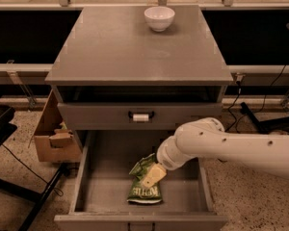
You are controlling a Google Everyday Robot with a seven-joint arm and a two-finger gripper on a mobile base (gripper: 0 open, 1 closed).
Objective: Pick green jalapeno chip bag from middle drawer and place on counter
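- Green jalapeno chip bag (143, 192) lies flat on the floor of the open drawer (106, 186), towards the near side and a little right of centre, with its pinched top pointing far
- Gripper (154, 175) hangs just over the bag's upper right part, touching it or nearly so; whether it is spread or closed I cannot tell
- A sound grasp would likely take the crumpled top ridge rather than the flat printed face, since foil lying flat gives little to pinch
- Lift straight up until clear of the drawer walls, then of the closed drawer front (141, 115) above
- On the counter (135, 57), aim for the near part, well apart from the white bowl (159, 18) at the far edge
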